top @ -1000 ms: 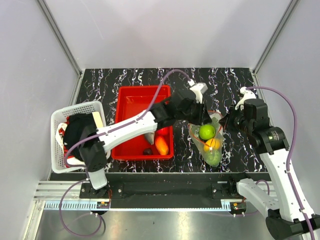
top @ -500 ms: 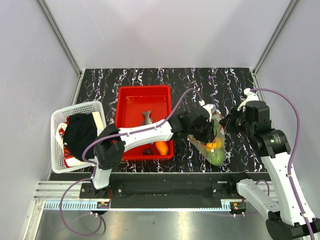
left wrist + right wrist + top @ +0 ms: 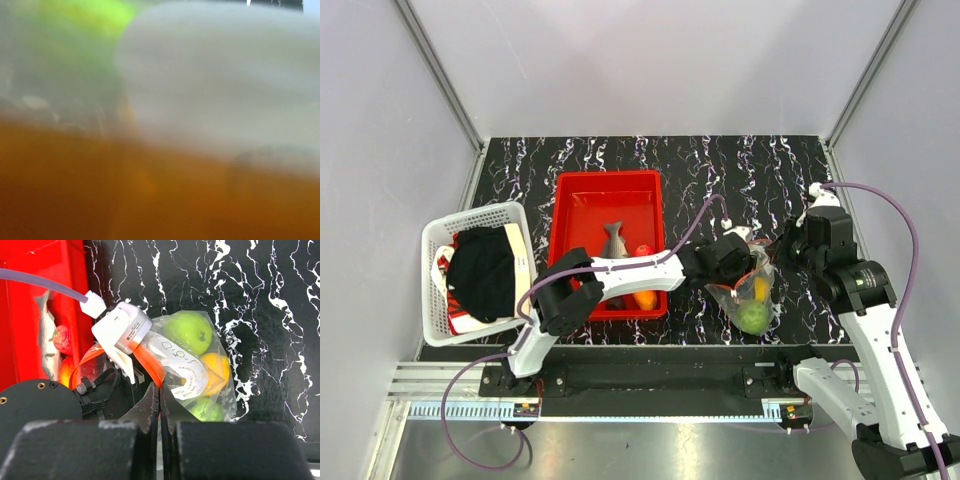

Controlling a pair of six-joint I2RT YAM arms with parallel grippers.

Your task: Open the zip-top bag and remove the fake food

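Observation:
The zip-top bag lies on the dark marble table, right of the red tray. Two green fruits and a yellow one sit inside it. My right gripper is shut on the bag's red-orange zip strip and holds the mouth up. My left gripper reaches into that mouth, and its fingers are hidden. The left wrist view is only an orange, green and pale blur. A grey fish, a red piece and an orange piece lie in the tray.
The red tray stands mid-table, with my left arm stretched across its near right corner. A white basket holding a black cloth sits at the far left. Metal frame posts rise at the table's back corners.
My left arm swung toward the near edge and its gripper went down into the bag's mouth, covering the upper green fruit from above. The right gripper kept its hold on the zip strip.

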